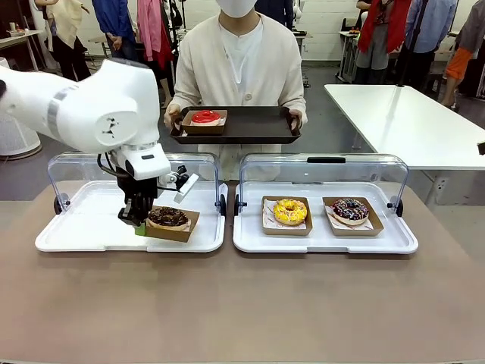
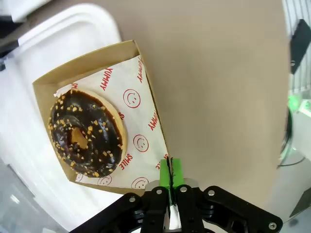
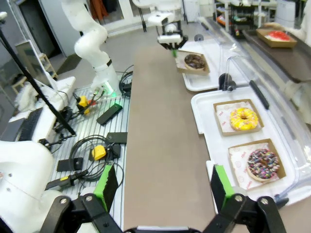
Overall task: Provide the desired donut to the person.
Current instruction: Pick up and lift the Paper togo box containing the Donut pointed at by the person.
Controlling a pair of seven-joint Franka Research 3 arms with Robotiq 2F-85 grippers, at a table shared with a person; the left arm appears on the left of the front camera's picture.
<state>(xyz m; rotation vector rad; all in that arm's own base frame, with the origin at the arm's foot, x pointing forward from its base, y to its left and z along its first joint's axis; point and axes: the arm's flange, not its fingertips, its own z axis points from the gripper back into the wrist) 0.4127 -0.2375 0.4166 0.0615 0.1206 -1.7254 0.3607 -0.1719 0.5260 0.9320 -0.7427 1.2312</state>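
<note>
The left gripper [image 2: 170,169] was pinched shut on the rim of the box [image 2: 82,68] holding the chocolate donut [image 2: 86,131]; beyond that box the person [image 1: 241,72] held a tray [image 1: 258,121]

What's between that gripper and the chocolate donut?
In the left wrist view, white smiley-printed paper lining the cardboard tray separates the left gripper from the chocolate donut.

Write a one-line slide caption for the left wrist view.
Left tool shut on the edge of the cardboard tray holding a chocolate donut with nut crumbs.
</note>
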